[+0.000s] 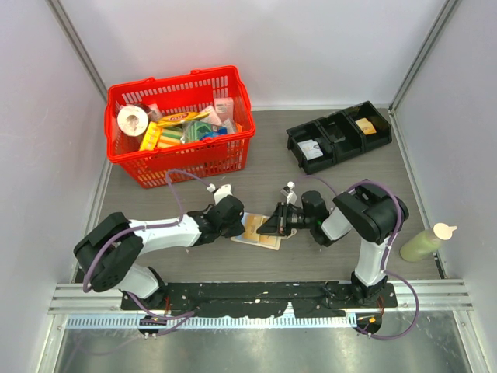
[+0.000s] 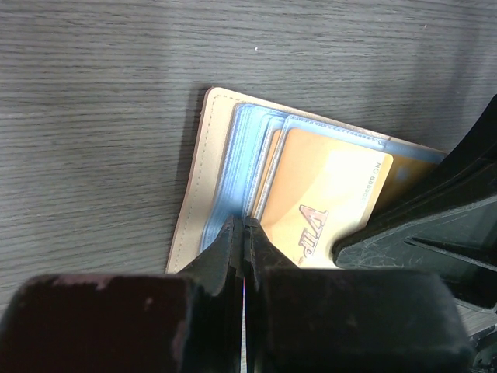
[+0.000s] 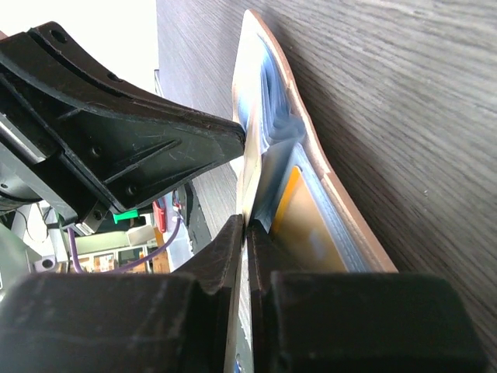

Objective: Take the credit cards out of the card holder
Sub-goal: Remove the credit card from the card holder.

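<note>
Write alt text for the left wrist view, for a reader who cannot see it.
An open tan card holder lies on a dark wood-grain table, a yellow-orange card showing in its pale blue sleeves. The left hand, shut, meets the sleeves from below; the right hand reaches in from the right.

Matt card holder w/ glossy sleeves

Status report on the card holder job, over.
Left gripper shut, tips pressing the card holder. Right gripper shut on one leaf of it. Yellow-orange card in its sleeve, not yet out. Both grippers crowded over the holder.
</note>
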